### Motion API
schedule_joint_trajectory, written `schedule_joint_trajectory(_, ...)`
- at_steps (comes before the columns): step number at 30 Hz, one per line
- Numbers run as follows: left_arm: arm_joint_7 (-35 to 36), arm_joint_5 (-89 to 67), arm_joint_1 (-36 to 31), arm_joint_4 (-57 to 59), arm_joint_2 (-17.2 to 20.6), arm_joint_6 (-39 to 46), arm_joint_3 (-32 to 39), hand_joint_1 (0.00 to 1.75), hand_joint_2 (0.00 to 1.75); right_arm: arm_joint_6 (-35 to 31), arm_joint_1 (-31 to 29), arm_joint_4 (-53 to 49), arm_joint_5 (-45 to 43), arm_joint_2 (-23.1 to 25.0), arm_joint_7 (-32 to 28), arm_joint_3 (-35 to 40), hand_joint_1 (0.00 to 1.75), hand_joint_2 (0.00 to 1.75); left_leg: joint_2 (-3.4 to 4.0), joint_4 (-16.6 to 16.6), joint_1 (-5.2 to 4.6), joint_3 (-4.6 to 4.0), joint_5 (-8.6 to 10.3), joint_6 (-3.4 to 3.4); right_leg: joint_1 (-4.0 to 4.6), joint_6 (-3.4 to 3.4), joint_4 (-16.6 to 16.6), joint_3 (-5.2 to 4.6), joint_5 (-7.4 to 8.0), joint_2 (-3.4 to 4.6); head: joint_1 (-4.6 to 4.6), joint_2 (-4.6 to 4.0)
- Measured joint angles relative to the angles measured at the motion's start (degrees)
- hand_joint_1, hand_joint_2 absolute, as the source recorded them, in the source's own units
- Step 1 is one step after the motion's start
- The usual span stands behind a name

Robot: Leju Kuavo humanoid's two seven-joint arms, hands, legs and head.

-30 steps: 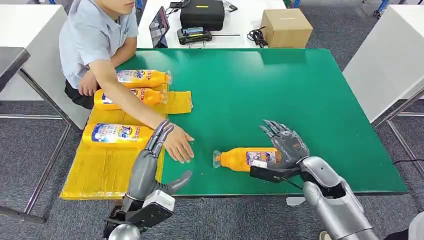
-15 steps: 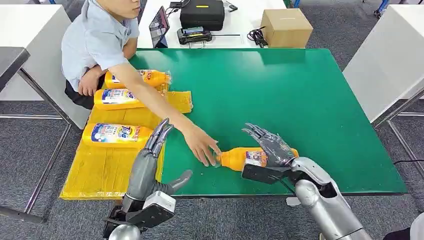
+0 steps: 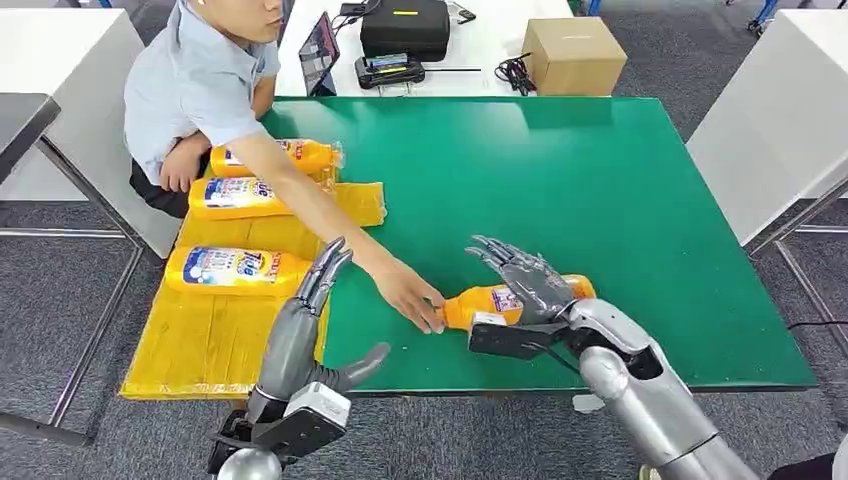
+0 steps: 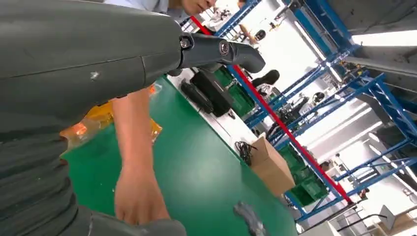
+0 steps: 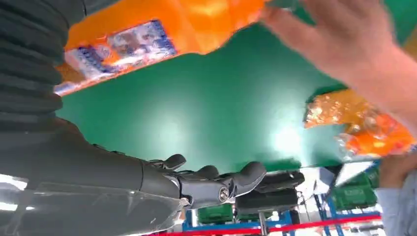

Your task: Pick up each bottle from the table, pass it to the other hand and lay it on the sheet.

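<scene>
**Pickup contested: person's hand on the bottle neck as the right robot hand reaches over it**

The orange bottle (image 3: 500, 303) to be picked lies on its side on the green table (image 3: 600, 180), near the front edge and about midway along it, cap end pointing toward the left edge. The right robot hand (image 3: 525, 280) is over the bottle's label end with its fingers spread and fanned above it; no closing round the body is visible, so no grip is confirmed. In the right wrist view the bottle (image 5: 162, 29) runs just beside that hand's ribbed cover.

A person's hand (image 3: 412, 295) touches the cap end of the same bottle, the arm reaching across from the left edge.

The left robot hand (image 3: 315, 300) stands raised at the front left corner, fingers straight and apart, holding nothing, just beside the yellow sheet (image 3: 200, 340). Three bottles (image 3: 235, 268) already lie on or at that sheet along the left edge.

Risks, as judged:
- Closing the fingers now could catch the person's hand, or the bottle may be tugged or turned out of line.
- A bottle lying on its side can roll under an uneven press, toward the front edge.
- A grip taken at one end may tilt the bottle on lifting and spoil the handover.
</scene>
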Motion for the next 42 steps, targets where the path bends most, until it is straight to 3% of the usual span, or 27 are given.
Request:
schedule_joint_trajectory(6,0.00,-0.13,0.16,-0.53,0.02,0.39,0.17,0.00,1.75,-0.13,0.41,-0.64,1.45,-4.01,1.49,0.96,0.00,1.75,0.03,0.01,-0.02,0.00,-0.01,0.01,-0.01,0.01,-0.01,-0.02,0.00,-0.01,-0.02,0.00)
schedule_joint_trajectory(11,0.00,-1.22,0.67,-1.49,0.02,0.83,0.41,0.00,1.75,-3.23,3.69,-3.61,8.16,-6.82,4.00,1.22,0.00,1.75,-0.02,0.00,-0.01,-0.01,-0.01,0.01,0.00,0.01,-0.01,-0.02,0.00,-0.02,-0.04,0.00)
schedule_joint_trajectory(22,-0.07,-1.23,1.20,-2.21,0.02,0.83,0.48,0.00,1.75,-2.38,10.25,-7.89,7.76,-11.52,4.11,-1.73,0.00,1.75,-0.05,0.00,-0.02,-0.04,-0.01,0.01,-0.01,0.01,-0.02,0.00,-0.01,-0.03,-0.02,0.00)
schedule_joint_trajectory(32,-0.39,-1.75,1.19,-2.21,0.02,0.52,0.37,0.00,1.75,-4.51,11.27,-5.94,14.85,-9.59,5.18,-2.84,0.00,1.75,0.03,-0.01,0.00,-0.02,-0.01,0.01,0.01,0.01,-0.01,-0.01,-0.01,-0.02,-0.04,0.00)
schedule_joint_trajectory(42,-0.39,-2.17,1.16,-2.21,0.02,0.39,0.15,0.00,1.75,-9.62,9.72,-0.17,23.63,-3.27,7.08,-3.78,0.00,1.75,0.06,-0.01,0.00,-0.02,-0.01,0.01,0.00,0.01,-0.01,-0.01,-0.01,0.00,-0.04,0.00)
